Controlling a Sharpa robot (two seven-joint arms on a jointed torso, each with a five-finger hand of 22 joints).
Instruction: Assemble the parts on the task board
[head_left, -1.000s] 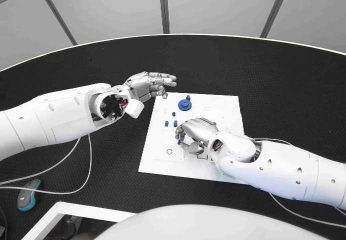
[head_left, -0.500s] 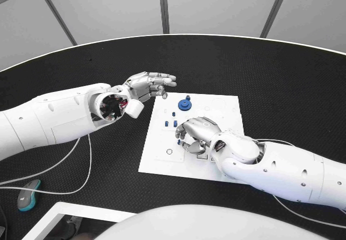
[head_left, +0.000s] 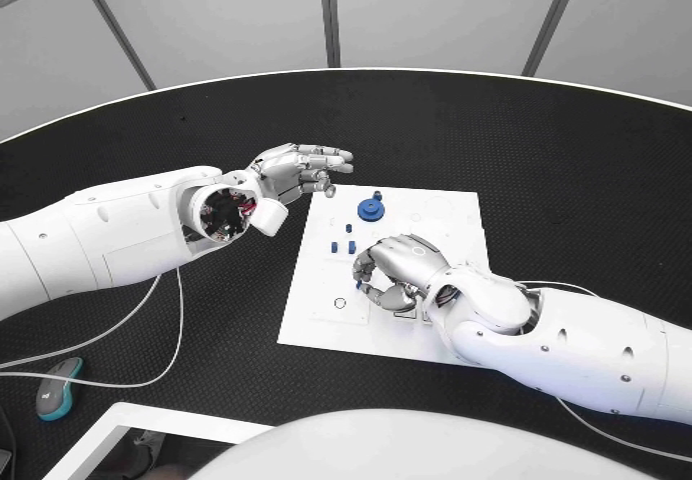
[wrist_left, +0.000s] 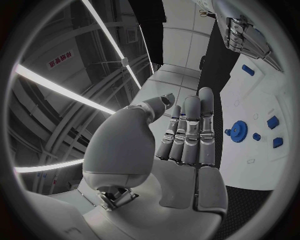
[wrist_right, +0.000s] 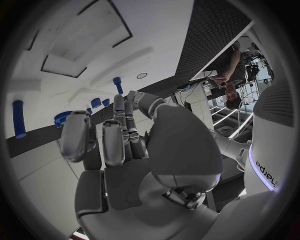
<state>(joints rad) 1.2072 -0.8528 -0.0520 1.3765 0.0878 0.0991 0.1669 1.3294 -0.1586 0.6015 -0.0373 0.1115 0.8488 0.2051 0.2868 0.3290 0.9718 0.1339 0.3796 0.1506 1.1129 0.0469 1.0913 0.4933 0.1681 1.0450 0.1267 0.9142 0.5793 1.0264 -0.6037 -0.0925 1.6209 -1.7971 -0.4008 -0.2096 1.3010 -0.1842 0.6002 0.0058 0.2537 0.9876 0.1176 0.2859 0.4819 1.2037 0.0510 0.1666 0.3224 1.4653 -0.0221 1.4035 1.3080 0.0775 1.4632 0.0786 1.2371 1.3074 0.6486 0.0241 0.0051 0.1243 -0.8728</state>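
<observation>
Task board (head_left: 320, 318), the white plate, lies mid-table on the black table (head_left: 577, 160). Versus 1.0 s ago, the right hand (head_left: 392, 270) is seen raised slightly over the board's middle; board and parts are unchanged in position. Left hand (head_left: 299, 170) is unchanged, held off the board's far left corner. Count of blue parts visible from the head camera: one gear (head_left: 371, 209) near the far edge, one small peg (head_left: 378, 194) just beyond the gear, another between the gear and the blocks, two small blocks (head_left: 342, 246) side by side between the gear and the right hand, one small piece at the right fingertips; further pieces may be hidden under the right hand. In the right wrist view a tall blue peg (wrist_right: 19, 119) and another peg (wrist_right: 117, 85) are seen standing on the board. Left hand: nothing held, fingers extended and close together in the left wrist view (wrist_left: 187, 135). Right hand: fingers curled downward over the board; whether a part is pinched cannot be told. A teal-and-grey object (head_left: 58, 388) lies on the table near the left arm's cable (head_left: 144, 340).
</observation>
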